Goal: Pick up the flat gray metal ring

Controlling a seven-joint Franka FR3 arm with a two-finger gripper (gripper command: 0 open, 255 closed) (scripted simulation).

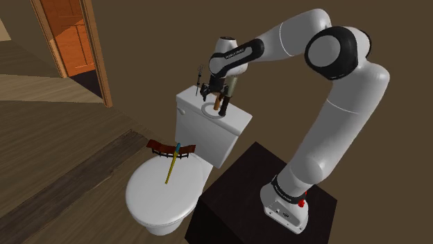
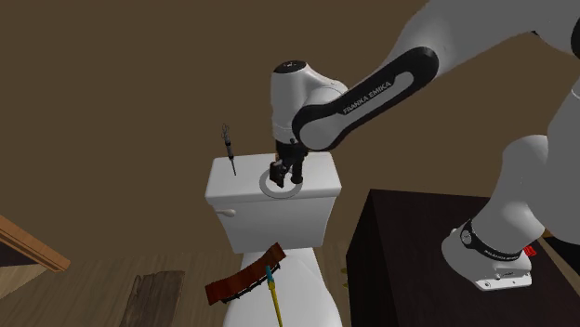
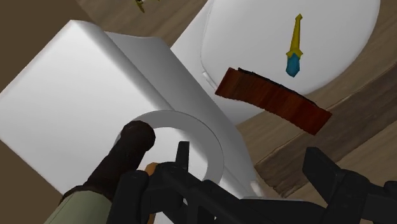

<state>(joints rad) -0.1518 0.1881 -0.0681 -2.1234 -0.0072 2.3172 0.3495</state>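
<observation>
The flat grey ring [image 1: 206,109] lies on the white toilet tank's lid [image 1: 236,121]. My black gripper [image 1: 214,98] hangs just above it, pointing down, open. In the second exterior view the gripper [image 2: 287,171] sits low over the ring [image 2: 279,192], near the lid's middle. In the wrist view one fingertip [image 3: 183,154] stands over the ring's hole, and the other fingertip [image 3: 321,167] is past the tank's edge. The ring's band [image 3: 213,143] lies between them, untouched as far as I can see.
A green thing with a dark brown neck [image 3: 130,149] stands against the ring beside my gripper. A thin dark tool [image 2: 229,149] stands on the lid's far corner. On the toilet seat lie a red-brown curved piece [image 1: 171,147] and a yellow-blue stick [image 1: 171,166]. My black stand [image 1: 243,187] adjoins the toilet.
</observation>
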